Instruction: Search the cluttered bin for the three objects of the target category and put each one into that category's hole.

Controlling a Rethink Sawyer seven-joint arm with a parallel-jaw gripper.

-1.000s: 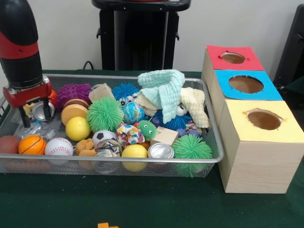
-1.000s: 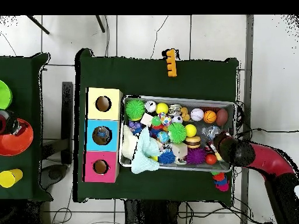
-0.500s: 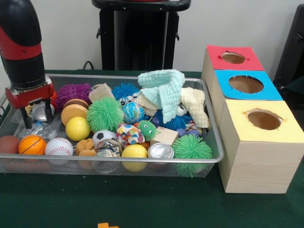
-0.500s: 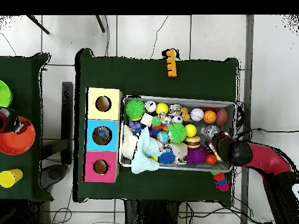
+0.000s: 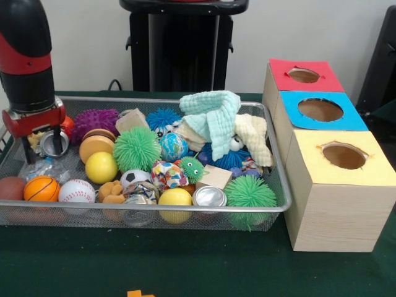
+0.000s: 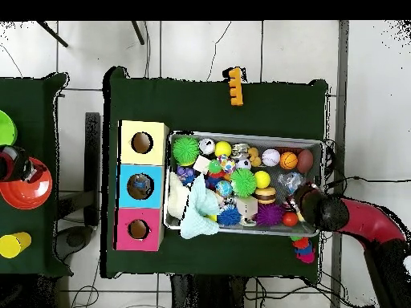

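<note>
The gripper (image 5: 43,143) has its two fingers open around a small metal can (image 5: 52,142) at the end of the wire bin (image 5: 185,213) farthest from the boxes. The step in hand looks like lining up a pick (cans seem the target). The fingers must still close before a clean lift and a carry to a box hole (image 5: 344,155); which one I cannot tell. Only the overhead view shows something in the blue box's hole (image 6: 140,187).

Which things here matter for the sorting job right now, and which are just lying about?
In the job:
tool, open around a silver can
second silver can
wire bin
red-topped box, blue-topped box, yellow-topped box

Lying about:
orange block on the table
orange bowl, yellow cup on the side table
</note>
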